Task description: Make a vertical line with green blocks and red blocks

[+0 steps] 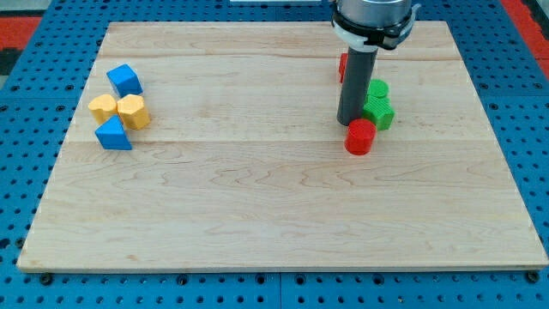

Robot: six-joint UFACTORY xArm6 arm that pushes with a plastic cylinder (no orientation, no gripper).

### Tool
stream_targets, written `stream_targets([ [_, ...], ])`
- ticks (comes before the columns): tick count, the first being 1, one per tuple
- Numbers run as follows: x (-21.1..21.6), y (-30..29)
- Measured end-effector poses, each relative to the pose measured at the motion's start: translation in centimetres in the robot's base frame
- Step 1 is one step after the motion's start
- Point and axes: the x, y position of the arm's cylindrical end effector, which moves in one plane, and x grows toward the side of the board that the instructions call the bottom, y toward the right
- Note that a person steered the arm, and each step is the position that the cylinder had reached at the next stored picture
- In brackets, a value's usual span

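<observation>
My tip [350, 122] rests on the wooden board [257, 197] in the upper right area. A red cylinder block [360, 136] lies just below and right of the tip, close to it. A green star-like block [378, 112] sits right of the rod, and a second green block [377, 88] lies just above it. Another red block [342, 67] is above them, mostly hidden behind the rod. These green and red blocks form a rough top-to-bottom column.
At the view's left stand a blue cube [125, 80], a yellow block [103, 107], a yellow hexagonal block [133, 112] and a blue triangular block [113, 135], bunched together. Blue pegboard [26, 129] surrounds the board.
</observation>
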Motion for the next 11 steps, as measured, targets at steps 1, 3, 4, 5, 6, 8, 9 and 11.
stream_targets([
  [1,0.5,-0.3],
  [3,3.2,-4.2],
  [4,4.6,-1.1],
  [5,4.5,-1.0],
  [6,4.5,-1.0],
  [8,3.3,-2.4],
  [9,-4.5,-2.6],
  [11,-11.5,-6.5],
])
